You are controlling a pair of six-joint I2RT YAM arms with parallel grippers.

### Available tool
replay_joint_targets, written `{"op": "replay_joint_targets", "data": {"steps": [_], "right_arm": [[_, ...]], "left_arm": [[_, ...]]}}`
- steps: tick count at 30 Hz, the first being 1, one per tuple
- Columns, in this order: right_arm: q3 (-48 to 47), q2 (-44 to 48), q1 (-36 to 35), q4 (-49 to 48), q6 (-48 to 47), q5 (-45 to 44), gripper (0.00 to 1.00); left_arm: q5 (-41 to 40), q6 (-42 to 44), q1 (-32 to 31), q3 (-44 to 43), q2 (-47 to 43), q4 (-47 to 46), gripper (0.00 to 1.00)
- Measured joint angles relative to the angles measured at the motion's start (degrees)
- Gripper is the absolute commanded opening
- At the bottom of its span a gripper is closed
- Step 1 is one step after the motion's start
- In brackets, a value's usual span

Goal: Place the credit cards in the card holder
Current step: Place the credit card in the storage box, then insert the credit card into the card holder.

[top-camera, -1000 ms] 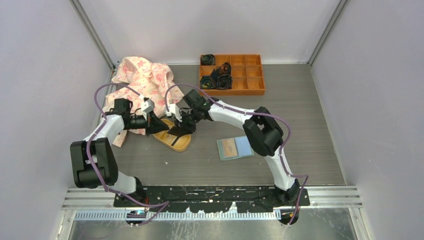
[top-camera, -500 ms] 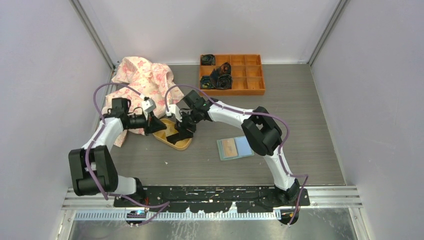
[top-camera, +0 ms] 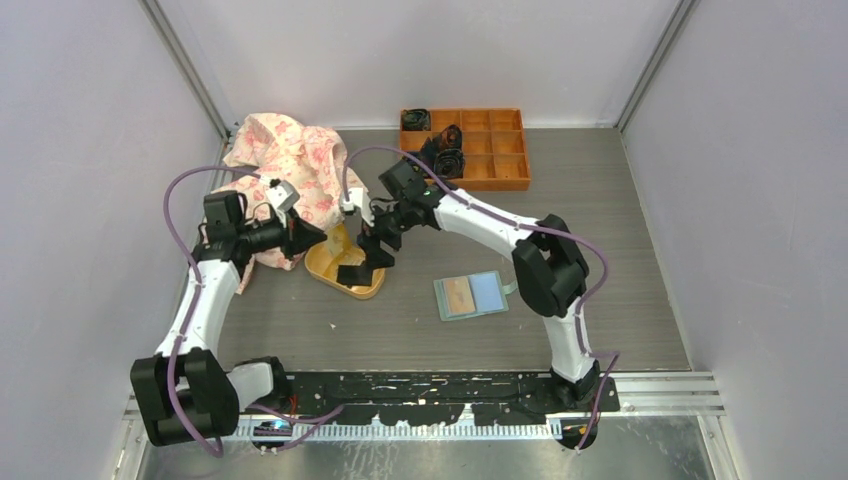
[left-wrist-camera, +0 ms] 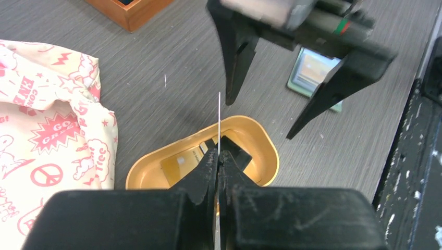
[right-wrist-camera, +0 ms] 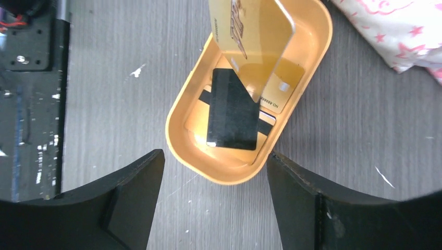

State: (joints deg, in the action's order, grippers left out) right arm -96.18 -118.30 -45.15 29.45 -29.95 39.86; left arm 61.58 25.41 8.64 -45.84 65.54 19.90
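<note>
The left fingers (left-wrist-camera: 211, 160) were pressed shut on a gold-coloured credit card (left-wrist-camera: 219, 117), which stood on edge and showed from the left wrist only as a thin pale line rising from between the tips. From the right wrist the same card (right-wrist-camera: 250, 36) hung upright and slightly tilted over the far end of a yellow-orange oval dish (right-wrist-camera: 180, 140). Whether its lower corner touched the cards below could not be told.

In the dish lay more credit cards. A black card (right-wrist-camera: 233, 112) rested on top, slanted across the others, and a gold card with a small chip (right-wrist-camera: 284, 83) lay flat beside it towards the far end. A pale card showed only as an edge under the black one.

The right fingers (right-wrist-camera: 138, 179) stood wide apart and held nothing, one on either side of the near end of the dish and above it. From above, they (top-camera: 355, 273) hung over the near right part of the dish (top-camera: 322, 268), with the left fingers (top-camera: 308, 236) at its far left.

The mint-green card holder (top-camera: 470, 296) lay open and flat on the grey table (top-camera: 620, 250), to the right of the dish and apart from it. A pink-printed cloth (top-camera: 285, 160) sat bunched at the far left, and an orange compartment tray (top-camera: 495, 172) stood at the far edge.
</note>
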Motion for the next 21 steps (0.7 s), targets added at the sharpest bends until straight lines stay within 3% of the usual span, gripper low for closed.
{"op": "replay_joint_targets", "data": {"steps": [7,11,15,21], "right_arm": [[2.9,11.1,3.7,6.8,-2.2,3.5,0.78],[8.9,21.4,8.1,11.2,-4.3,5.5,0.8],[16.9,34.2,14.3,14.3,-5.7,7.3,0.98],[27.3,48.9,18.9,18.3,-5.3,9.3,0.99]], "left_arm": [[0.6,-15.2,-0.3,2.4,-5.4,-5.1,0.0],[-0.5,-24.9,-3.8,5.5,-11.0,-8.2,0.0],[-5.2,-34.9,-14.3,8.6,-15.9,-12.1,0.0],[-18.3,-47.5,-34.6,14.3,-16.9,-22.2,0.0]]}}
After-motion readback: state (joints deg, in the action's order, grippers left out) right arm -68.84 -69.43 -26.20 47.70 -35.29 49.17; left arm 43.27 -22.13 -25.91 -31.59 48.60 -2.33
